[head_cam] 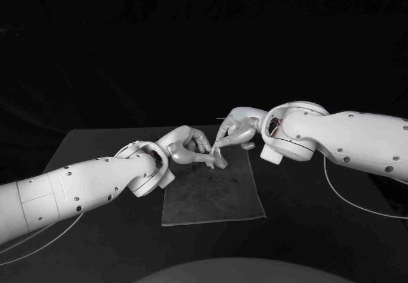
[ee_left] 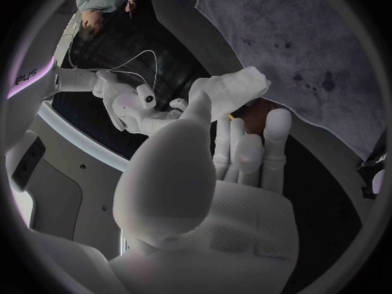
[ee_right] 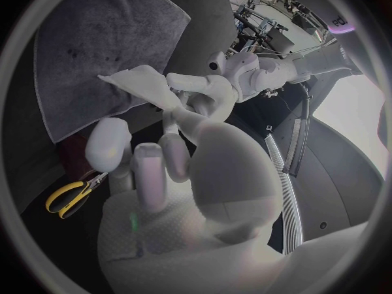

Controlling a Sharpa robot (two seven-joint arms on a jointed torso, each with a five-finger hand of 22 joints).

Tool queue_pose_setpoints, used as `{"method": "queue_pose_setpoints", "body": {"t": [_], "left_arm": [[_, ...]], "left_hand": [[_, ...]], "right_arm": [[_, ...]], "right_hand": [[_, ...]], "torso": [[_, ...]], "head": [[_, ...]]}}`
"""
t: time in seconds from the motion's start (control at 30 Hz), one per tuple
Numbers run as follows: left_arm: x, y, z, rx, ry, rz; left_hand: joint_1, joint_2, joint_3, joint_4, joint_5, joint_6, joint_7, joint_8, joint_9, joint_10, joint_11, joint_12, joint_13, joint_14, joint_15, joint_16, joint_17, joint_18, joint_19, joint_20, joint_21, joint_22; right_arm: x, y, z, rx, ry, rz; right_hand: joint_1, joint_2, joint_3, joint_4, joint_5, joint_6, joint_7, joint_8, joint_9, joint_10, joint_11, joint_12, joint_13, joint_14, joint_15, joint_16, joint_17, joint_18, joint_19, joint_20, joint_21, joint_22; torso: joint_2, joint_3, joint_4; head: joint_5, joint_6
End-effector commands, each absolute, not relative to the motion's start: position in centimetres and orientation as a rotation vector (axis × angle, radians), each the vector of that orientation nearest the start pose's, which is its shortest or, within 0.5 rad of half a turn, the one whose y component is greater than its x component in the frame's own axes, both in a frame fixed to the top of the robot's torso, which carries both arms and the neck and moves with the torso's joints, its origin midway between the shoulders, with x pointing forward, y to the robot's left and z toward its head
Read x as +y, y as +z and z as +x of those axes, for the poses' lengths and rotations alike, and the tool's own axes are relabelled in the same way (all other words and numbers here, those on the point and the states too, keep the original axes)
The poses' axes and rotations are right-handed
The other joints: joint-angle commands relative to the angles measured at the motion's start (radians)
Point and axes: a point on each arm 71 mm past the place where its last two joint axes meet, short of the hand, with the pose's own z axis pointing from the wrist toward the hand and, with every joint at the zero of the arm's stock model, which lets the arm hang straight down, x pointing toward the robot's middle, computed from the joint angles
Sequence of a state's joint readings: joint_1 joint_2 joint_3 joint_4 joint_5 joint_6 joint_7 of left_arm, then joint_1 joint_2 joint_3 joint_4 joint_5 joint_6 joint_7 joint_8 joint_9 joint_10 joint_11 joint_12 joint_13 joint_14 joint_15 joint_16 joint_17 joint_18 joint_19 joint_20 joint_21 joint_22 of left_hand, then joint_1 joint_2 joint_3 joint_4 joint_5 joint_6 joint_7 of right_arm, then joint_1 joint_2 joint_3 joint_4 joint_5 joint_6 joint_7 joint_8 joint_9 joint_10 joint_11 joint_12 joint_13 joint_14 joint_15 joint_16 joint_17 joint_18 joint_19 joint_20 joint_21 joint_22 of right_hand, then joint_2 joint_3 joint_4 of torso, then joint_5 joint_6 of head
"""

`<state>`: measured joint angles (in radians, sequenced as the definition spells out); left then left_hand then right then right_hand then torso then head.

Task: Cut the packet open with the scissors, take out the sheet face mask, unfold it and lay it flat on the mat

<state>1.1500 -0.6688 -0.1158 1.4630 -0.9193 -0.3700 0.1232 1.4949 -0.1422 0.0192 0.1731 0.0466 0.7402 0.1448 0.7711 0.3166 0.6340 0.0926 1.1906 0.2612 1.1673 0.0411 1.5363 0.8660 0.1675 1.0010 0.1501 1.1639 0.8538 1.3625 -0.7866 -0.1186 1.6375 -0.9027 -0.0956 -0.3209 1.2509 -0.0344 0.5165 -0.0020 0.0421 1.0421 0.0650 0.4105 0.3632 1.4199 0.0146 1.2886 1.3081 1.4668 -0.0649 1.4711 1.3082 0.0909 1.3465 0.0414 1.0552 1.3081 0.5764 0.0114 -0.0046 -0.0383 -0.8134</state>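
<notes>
Fingers (head_cam: 223,139) of right hand (head_cam: 242,125) pinching the folded sheet face mask (head_cam: 217,158) over the far end of the mat (head_cam: 213,197), yellow-handled scissors (ee_right: 72,196) lying on the bench (head_cam: 323,236).

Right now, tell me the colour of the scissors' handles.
The scissors' handles are yellow, best seen in the right wrist view.

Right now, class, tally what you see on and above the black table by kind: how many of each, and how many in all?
robot hands: 2, the left hand and the right hand, only the right holding the mask
sheet face mask: 1
grey mat: 1
yellow-handled scissors: 1
Total: 5
</notes>
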Motion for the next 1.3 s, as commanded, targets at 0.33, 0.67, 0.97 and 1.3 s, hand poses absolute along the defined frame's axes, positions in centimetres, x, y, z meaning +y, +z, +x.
{"method": "queue_pose_setpoints", "body": {"t": [0.33,0.67,0.97,1.3], "left_arm": [[12.0,-23.3,46.5,1.808,-1.158,-0.25],[11.9,-23.2,46.3,1.811,-1.189,-0.268],[12.7,-23.2,46.6,1.796,-1.188,-0.313],[13.6,-23.4,46.8,1.811,-1.181,-0.321]], "left_hand": [[0.008,0.001,-0.005,0.015,0.002,0.013,-0.004,0.011,0.001,0.014,-0.002,0.009,0.002,0.021,-0.004,0.008,0.025,-0.009,0.008,-0.006,0.009,0.007],[0.021,0.033,0.0,0.046,0.002,0.001,-0.007,0.007,-0.008,0.008,-0.004,0.011,0.0,0.005,-0.006,0.006,0.003,-0.005,-0.012,-0.011,0.0,-0.01],[0.149,0.114,0.338,0.054,0.004,0.045,-0.003,-0.036,-0.044,0.051,-0.02,-0.078,-0.055,0.006,-0.023,0.002,0.013,-0.006,-0.022,-0.028,0.015,0.002],[-0.012,-0.007,0.699,-0.036,0.001,0.08,-0.005,-0.042,-0.041,0.074,-0.024,-0.073,-0.053,0.007,-0.027,-0.003,0.005,-0.004,-0.037,-0.033,0.041,0.017]], "right_arm": [[-14.3,-15.6,47.1,2.071,0.849,0.173],[-14.0,-15.8,47.2,2.077,0.851,0.171],[-14.6,-15.8,47.3,2.079,0.842,0.181],[-15.2,-15.9,47.6,2.08,0.827,0.188]], "right_hand": [[0.004,0.007,0.059,-0.05,0.006,0.007,0.0,0.019,0.042,0.042,-0.026,0.005,0.049,0.075,-0.007,0.005,0.135,0.009,0.006,-0.002,0.003,0.098],[0.003,0.007,0.061,-0.051,0.006,0.007,0.0,0.02,0.042,0.043,-0.026,0.006,0.05,0.075,-0.007,0.005,0.136,0.009,0.006,-0.002,0.004,0.098],[0.003,0.007,0.062,-0.051,0.006,0.007,0.0,0.021,0.042,0.042,-0.026,0.004,0.049,0.075,-0.007,0.005,0.135,0.009,0.005,-0.002,0.002,0.098],[0.002,0.007,0.064,-0.052,0.006,0.007,0.0,0.021,0.043,0.042,-0.026,0.004,0.049,0.075,-0.007,0.005,0.135,0.009,0.006,-0.002,0.003,0.099]], "torso": [[0.0,-0.0002,0.0002],[0.0,0.0,0.0006],[0.0,0.0008,-0.0002],[0.0,0.0,0.0]], "head": [[0.0,0.0],[-0.002,-0.001],[-0.002,-0.001],[-0.005,-0.004]]}}
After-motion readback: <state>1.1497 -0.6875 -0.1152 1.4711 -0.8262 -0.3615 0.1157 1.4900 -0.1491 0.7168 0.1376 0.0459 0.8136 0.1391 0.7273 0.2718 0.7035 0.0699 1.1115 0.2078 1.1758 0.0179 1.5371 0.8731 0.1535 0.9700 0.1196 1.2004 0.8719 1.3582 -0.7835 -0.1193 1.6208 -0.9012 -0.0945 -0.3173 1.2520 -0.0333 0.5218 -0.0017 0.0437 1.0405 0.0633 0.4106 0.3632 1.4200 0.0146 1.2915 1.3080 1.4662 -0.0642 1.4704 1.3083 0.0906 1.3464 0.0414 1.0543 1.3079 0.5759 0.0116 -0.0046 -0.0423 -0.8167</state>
